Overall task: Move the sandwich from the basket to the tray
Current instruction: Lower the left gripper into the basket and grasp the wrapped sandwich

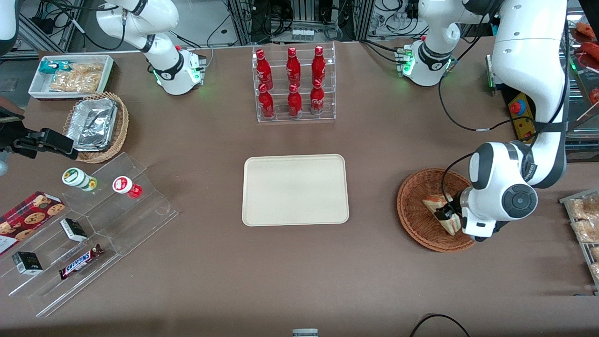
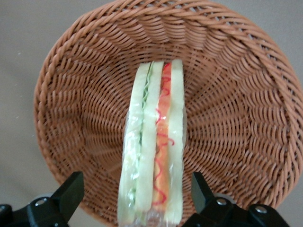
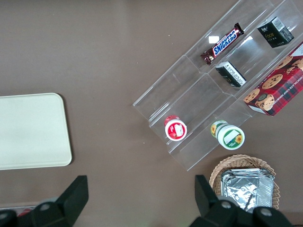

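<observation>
The sandwich (image 1: pixel 436 204) (image 2: pixel 154 142), a plastic-wrapped wedge of pale bread with green and red-orange layers, stands on edge in the round reddish-brown wicker basket (image 1: pixel 412 196) (image 2: pixel 85 94) toward the working arm's end of the table. My gripper (image 1: pixel 447 216) (image 2: pixel 136 184) is above the basket and open. Its black fingers (image 2: pixel 71 194) are still above the sandwich. The cream-beige tray (image 1: pixel 295 189) (image 3: pixel 28 130) lies flat at the table's middle with nothing on it.
A clear rack of red bottles (image 1: pixel 295 84) stands farther from the front camera than the tray. Toward the parked arm's end are an acrylic stepped stand with snacks (image 1: pixel 93 224), a tan basket of foil containers (image 1: pixel 96 126) and a white bin (image 1: pixel 70 75). A metal tray (image 1: pixel 585 224) lies beside the basket.
</observation>
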Robot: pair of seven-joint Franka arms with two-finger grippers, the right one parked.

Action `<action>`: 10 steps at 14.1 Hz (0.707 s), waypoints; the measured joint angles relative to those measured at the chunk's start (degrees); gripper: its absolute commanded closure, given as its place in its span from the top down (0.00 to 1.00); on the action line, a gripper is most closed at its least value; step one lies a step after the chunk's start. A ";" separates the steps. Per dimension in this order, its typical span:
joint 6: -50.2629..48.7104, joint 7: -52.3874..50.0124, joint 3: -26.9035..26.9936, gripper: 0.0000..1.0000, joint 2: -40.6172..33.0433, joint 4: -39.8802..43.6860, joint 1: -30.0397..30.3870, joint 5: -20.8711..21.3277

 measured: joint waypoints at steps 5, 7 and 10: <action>5.89 -0.06 0.00 0.33 0.62 -4.66 0.00 0.00; 6.08 -0.20 -0.02 0.31 0.55 -4.75 -0.03 -0.01; 4.28 -0.25 -0.24 0.31 -0.57 -2.67 -1.48 -0.20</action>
